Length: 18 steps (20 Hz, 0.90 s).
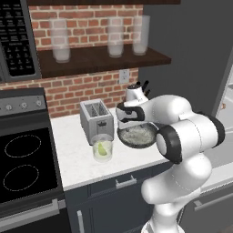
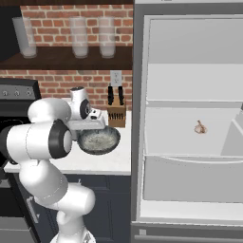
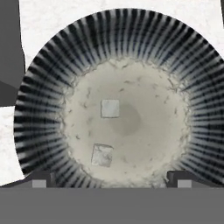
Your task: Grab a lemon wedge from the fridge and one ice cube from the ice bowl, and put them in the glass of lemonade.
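The ice bowl (image 1: 139,138) (image 2: 98,141) stands on the white counter, right of the toaster. Its ribbed dark wall (image 3: 41,113) rings a whitish floor with two ice cubes (image 3: 110,108) (image 3: 102,155) lying apart. My gripper (image 1: 130,124) (image 2: 90,127) (image 3: 110,180) hangs directly over the bowl, pointing down, open, its fingertips (image 3: 41,179) wide apart with nothing between them. The glass of lemonade (image 1: 102,148) sits in front of the toaster, and a lime-green lemon wedge (image 1: 102,149) shows inside it. The fridge (image 2: 138,95) stands open on the right.
A silver toaster (image 1: 96,117) is just left of the bowl. A knife block (image 2: 116,111) stands behind the bowl against the brick wall. Frosted glasses (image 1: 60,43) line the shelf above. The stove (image 1: 25,164) lies to the left. A beige bulb (image 2: 200,127) rests on a fridge shelf.
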Tool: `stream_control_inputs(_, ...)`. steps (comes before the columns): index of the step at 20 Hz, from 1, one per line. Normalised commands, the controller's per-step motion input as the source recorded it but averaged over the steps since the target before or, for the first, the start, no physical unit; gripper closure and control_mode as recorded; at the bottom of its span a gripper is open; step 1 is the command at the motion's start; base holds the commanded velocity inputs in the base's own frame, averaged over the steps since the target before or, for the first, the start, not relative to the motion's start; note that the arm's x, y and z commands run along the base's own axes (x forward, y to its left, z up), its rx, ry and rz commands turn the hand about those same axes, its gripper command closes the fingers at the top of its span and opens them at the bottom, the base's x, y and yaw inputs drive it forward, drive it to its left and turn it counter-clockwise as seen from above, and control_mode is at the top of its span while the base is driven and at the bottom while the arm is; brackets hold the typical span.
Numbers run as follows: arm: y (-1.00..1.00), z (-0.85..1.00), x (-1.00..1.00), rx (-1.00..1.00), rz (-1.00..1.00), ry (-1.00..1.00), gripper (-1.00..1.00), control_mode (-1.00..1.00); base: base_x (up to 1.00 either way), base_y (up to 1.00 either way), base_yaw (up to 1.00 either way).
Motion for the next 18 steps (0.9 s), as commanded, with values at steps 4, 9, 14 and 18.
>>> stream_control_inputs(4,-0.23,0.0,0.08,0.0,0.0,-0.07,-1.0,-1.0,0.0,0.0,0.0)
stream_control_inputs(9,-0.2,0.0,0.01,0.01,0.0,-0.08,-1.0,-1.0,0.0,0.0,0.0)
stream_control_inputs(14,0.0,0.0,0.0,0.0,0.0,-0.05,-1.0,-1.0,0.0,0.0,0.0)
stream_control_inputs(18,0.05,0.0,-0.05,0.0,0.01,-0.05,-1.0,-1.0,0.0,0.0,0.0)
